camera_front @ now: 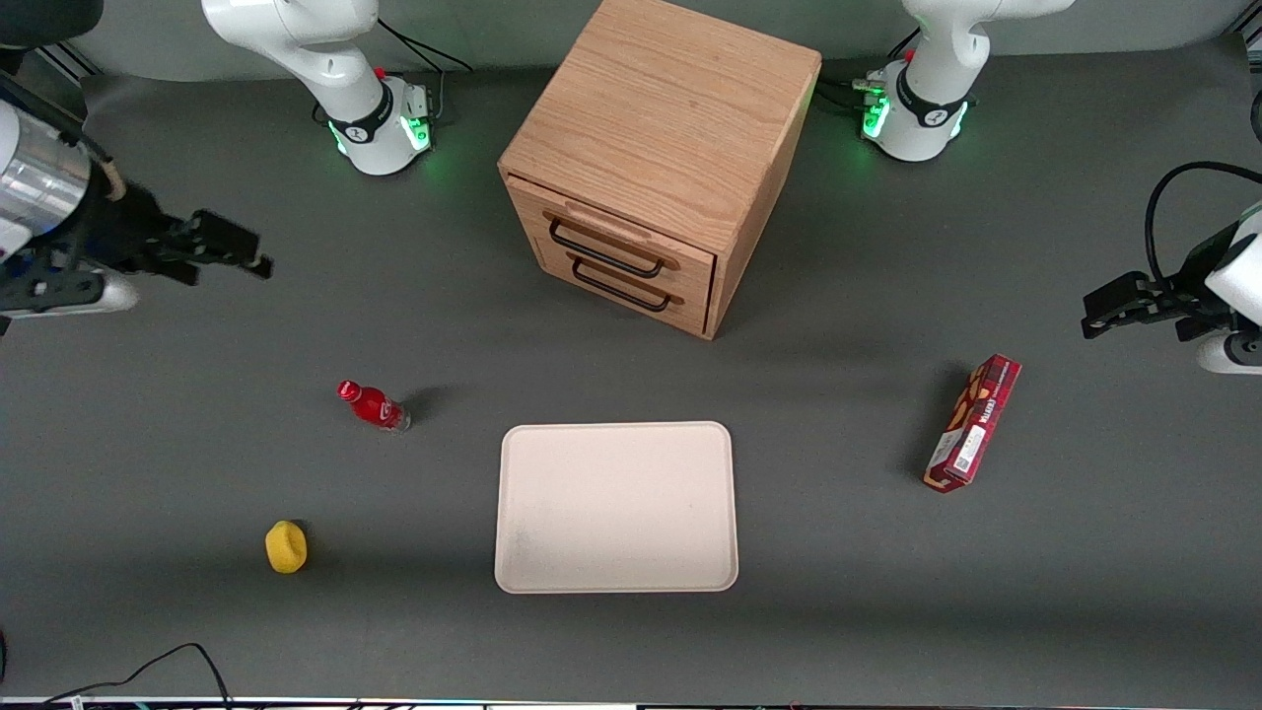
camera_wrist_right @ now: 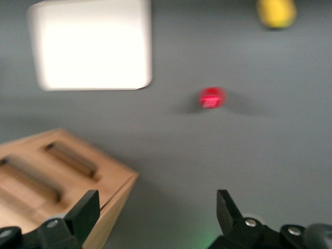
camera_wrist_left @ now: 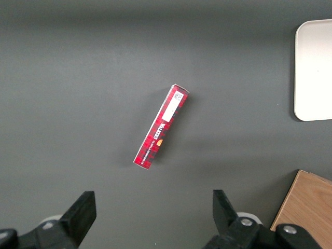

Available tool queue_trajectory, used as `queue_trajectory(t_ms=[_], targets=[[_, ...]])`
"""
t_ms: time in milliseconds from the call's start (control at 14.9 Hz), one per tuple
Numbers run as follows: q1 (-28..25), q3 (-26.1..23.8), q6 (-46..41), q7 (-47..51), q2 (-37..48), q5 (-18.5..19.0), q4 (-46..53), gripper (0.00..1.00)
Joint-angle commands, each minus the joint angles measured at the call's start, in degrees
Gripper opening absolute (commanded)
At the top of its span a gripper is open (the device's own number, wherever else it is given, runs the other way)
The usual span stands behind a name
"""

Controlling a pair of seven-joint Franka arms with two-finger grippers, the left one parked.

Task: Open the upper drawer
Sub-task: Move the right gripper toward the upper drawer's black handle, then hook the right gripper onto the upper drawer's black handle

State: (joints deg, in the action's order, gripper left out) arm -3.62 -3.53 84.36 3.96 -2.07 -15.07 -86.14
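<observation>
From the front, my jaws [camera_front: 258, 264] hang above the working arm's edge of the dark grey desk [camera_front: 838, 552], well apart from the light oak cabinet [camera_front: 659, 158] that stands near the desk's edge where the arm bases are. The upper drawer [camera_front: 616, 244], a shallow oak front with a thin black wire handle [camera_front: 605, 249], looks shut, flush above the lower drawer [camera_front: 631, 286]; I judge the pull not yet begun. The handle stands proud of the wood, so I can hook it.

From my own wrist, my jaws [camera_wrist_right: 158, 213] stand wide apart, holding nothing, ready to straddle that wire. The cabinet's corner, a small red bottle [camera_wrist_right: 211, 97] and a cream rectangular tray [camera_wrist_right: 93, 44] lie below.
</observation>
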Motion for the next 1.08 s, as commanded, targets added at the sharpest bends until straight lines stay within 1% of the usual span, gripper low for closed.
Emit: queue_trajectory(t_ms=[0, 67, 202, 337, 538, 740, 808, 1010], targets=[[-0.1, -4.8, -0.5, -13.1, -3.4, -4.4, 2.8, 1.00], [-0.2, -6.8, -0.3, -13.8, -3.9, -4.2, 3.5, 1.00], [-0.2, -11.6, 1.2, -15.5, -10.3, -4.8, 5.2, 1.00], [-0.2, -17.4, 2.1, -22.9, -16.0, -3.9, 6.8, 1.00], [-0.4, -24.3, 6.3, -24.1, -20.3, -2.2, 6.5, 1.00], [-1.3, -29.5, 9.8, -24.6, -24.3, 1.3, 6.3, 1.00], [-1.4, -31.2, 11.0, -24.5, -25.3, 2.0, 6.0, 1.00], [-2.1, -32.1, 12.6, -24.6, -27.7, 2.2, 5.2, 1.00]])
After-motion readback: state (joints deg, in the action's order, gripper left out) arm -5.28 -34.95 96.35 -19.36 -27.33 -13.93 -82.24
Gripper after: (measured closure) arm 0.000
